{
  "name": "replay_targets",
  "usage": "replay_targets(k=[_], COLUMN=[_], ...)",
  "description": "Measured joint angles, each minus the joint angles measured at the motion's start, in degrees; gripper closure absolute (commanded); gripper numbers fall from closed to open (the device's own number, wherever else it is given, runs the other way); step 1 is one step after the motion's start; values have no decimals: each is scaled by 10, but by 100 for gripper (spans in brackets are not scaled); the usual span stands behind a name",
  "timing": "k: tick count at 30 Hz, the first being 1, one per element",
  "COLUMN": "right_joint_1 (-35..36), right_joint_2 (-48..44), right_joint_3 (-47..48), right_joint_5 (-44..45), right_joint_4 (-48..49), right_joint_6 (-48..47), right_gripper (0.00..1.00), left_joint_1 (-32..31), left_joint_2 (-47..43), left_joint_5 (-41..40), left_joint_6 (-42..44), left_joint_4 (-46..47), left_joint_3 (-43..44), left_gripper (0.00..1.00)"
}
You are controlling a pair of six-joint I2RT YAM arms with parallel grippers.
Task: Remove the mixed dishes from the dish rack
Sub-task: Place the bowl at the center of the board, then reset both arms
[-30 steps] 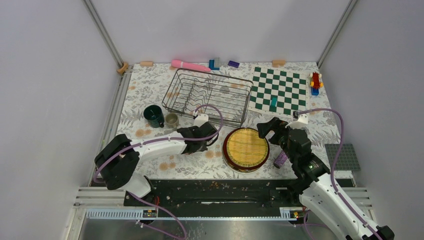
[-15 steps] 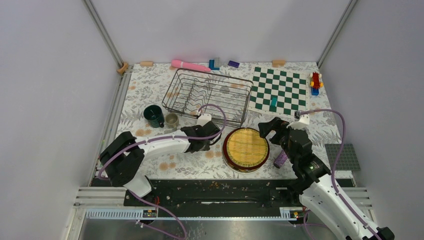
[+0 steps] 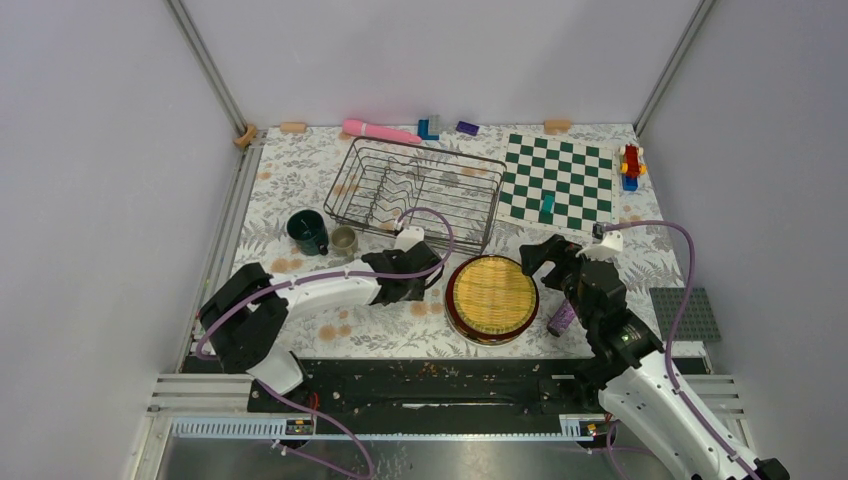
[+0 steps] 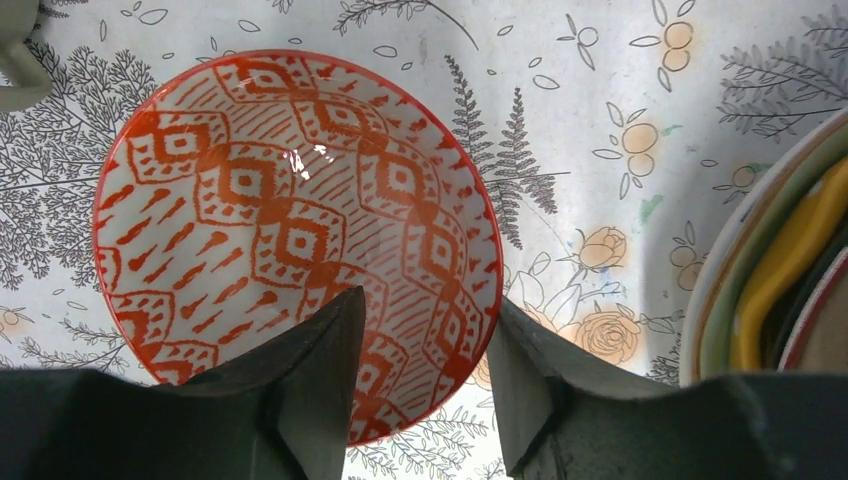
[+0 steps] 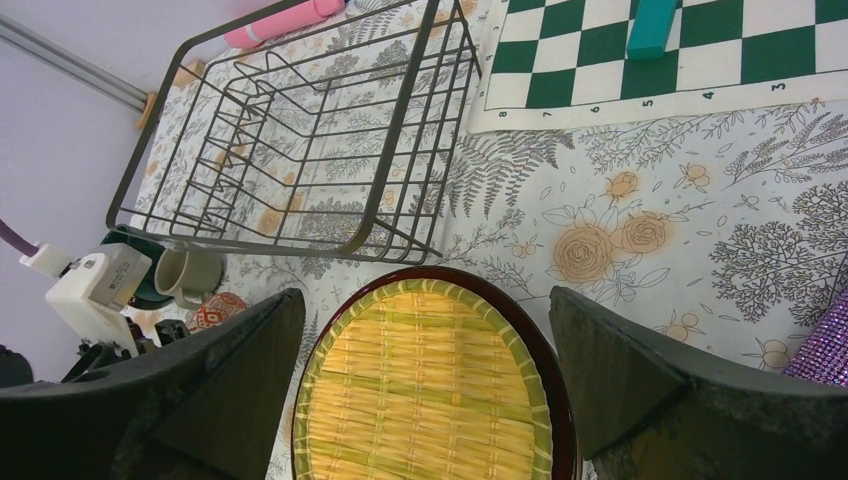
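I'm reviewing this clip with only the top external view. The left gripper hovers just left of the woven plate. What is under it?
Observer: The left wrist view shows the small patterned bowl, red-orange on white, directly below the left gripper.
Operator: Is it gripped?
Observer: No. The fingers are apart, one over the bowl's inside and one outside its rim.
Operator: Is the woven plate lying alone?
Observer: No. The left wrist view shows a yellow plate and other rims layered beneath it.
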Motion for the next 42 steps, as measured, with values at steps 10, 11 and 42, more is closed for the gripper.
replay_targets(k=[10, 11, 42], right_joint_1=[0, 0, 0], right_joint_2=[-11, -13, -132], right_joint_3=[0, 0, 28], right_joint_5=[9, 11, 224], right_joint_4=[-16, -17, -213], right_joint_6=[-1, -2, -6], right_gripper=[0, 0, 1], left_joint_1=[-4, -4, 285], left_joint_2=[-118, -136, -612], left_joint_5=[-5, -9, -89], left_joint_6=[18, 22, 106], left_joint_4=[23, 25, 106], left_joint_3=[-5, -5, -164], left_gripper=[3, 1, 1])
